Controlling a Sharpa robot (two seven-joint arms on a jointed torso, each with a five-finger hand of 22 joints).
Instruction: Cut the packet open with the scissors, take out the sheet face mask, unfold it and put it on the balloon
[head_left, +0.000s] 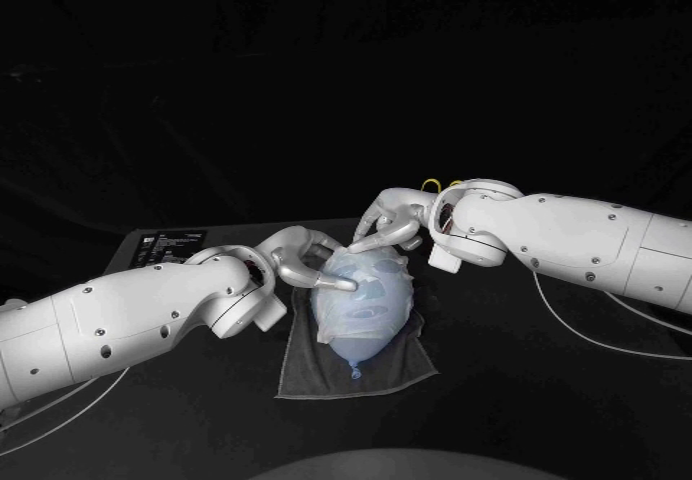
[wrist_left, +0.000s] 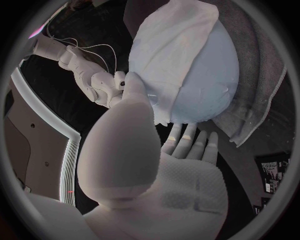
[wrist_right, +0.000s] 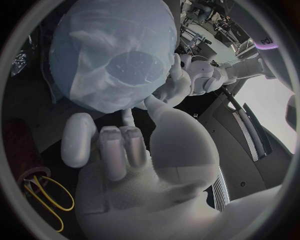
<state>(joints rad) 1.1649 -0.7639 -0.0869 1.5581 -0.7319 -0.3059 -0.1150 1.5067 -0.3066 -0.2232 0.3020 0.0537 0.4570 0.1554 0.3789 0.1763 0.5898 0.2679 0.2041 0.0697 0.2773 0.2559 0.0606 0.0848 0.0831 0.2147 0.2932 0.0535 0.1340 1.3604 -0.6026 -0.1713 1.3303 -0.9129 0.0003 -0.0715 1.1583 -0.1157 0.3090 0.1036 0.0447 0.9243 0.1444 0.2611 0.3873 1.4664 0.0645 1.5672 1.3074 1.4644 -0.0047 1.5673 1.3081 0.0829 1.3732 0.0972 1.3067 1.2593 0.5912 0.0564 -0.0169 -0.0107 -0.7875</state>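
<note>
Mid-table, on a dark towel: a pale blue balloon lies lengthwise, its knot toward the table's near edge and its round end toward the far edge. The towel covers a strip of the black table, and its near end reaches past the knot.

The sheet face mask is draped over the balloon's upper side, clinging and wrinkled. One eye hole shows bare balloon through it. On the balloon's left flank the mask's edge hangs in a loose fold.

The left hand is at the balloon's left flank, near the far end. Its fingers lie straight and side by side against the balloon's lower curve, with the thumb raised toward the mask's edge. Whether it pinches the mask or only braces the balloon, I cannot tell.

The right hand stands over the balloon's far end, fingers apart, holding nothing. One fingertip is down on the mask there.

Both hands sit near each other at the far end.

A flat grey panel with a white label sits toward the table's far left corner, behind the left arm and well apart from the towel.
</note>
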